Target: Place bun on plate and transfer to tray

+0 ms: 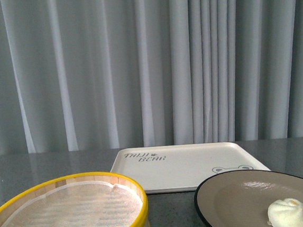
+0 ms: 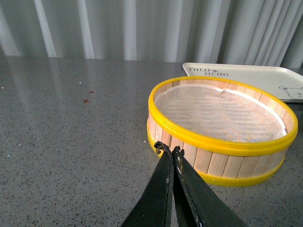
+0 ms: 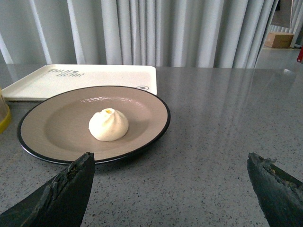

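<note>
**A:** Where does the bun sit?

**B:** On the plate, near its middle, just ahead of the right fingers. Those are spread wide with nothing between them. The tray lies beyond the plate, on its far side from the fingers. I cannot tell whether the two touch.

**A:** And the left fingers?

**B:** Pressed together and empty, their tips just beside the wall of the steamer basket.

**A:** So the plate is what needs lifting. How will it handle?

**B:** It looks stiff, glazed and probably slippery, and heavier than the bun. It is shallow, so its thin rim sits low on the tabletop. I'd pinch the rim at the edge nearest the right fingers, one finger over the lip and one under.

**A:** What are the risks?

**B:** A single-edge hold may let the plate tip. The bun is soft, light and loose, so it could roll or slide. Keep the plate level and leave the bun alone, since squeezing would dent it.
</note>
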You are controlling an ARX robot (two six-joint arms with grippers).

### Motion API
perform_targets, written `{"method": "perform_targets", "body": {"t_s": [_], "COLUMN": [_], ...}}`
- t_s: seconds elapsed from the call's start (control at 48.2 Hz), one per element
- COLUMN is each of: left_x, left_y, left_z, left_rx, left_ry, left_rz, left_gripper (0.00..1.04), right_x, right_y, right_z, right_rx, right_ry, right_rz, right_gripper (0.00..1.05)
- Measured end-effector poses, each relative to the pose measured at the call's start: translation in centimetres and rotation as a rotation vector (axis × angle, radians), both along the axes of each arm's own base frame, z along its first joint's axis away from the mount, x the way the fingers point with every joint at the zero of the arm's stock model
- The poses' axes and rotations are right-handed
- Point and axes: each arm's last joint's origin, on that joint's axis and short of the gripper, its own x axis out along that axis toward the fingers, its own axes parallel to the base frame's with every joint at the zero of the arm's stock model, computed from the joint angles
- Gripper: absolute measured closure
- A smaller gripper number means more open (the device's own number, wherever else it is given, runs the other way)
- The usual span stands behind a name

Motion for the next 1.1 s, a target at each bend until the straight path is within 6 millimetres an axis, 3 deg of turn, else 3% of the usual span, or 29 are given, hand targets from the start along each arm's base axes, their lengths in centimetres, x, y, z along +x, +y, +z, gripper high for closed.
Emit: {"method": "perform_targets", "body": {"t_s": [0.145,0.415,0.581,0.664,1.017,1.1], "left_x": [0.0,0.0,0.0,0.0,0.0,0.0], "left_y": [0.0,0.0,0.0,0.0,0.0,0.0], "left_z": [-0.04,-0.04,-0.04,-0.04,-0.04,-0.04], "left_rx": [-0.001,-0.001,-0.001,0.0,0.002,0.002], "left_ry": [0.005,0.005,0.005,0.005,0.005,0.005], "left_rz": [0.0,0.0,0.0,0.0,0.0,0.001], "left_gripper": [0.99,0.55,0.17,0.05,0.07,0.07], "right_x": [0.0,0.0,0.0,0.0,0.0,0.19], "right_y": [0.0,0.0,0.0,0.0,0.0,-0.08], "right_z": [0.0,0.0,0.0,0.0,0.0,0.2], "right_rx": [0.0,0.0,0.0,0.0,0.0,0.105], "right_ry": [0.0,0.0,0.0,0.0,0.0,0.185], "right_rz": [0.0,0.0,0.0,0.0,0.0,-0.15], "right_gripper": [0.09,0.09,0.09,0.09,0.09,0.09]}}
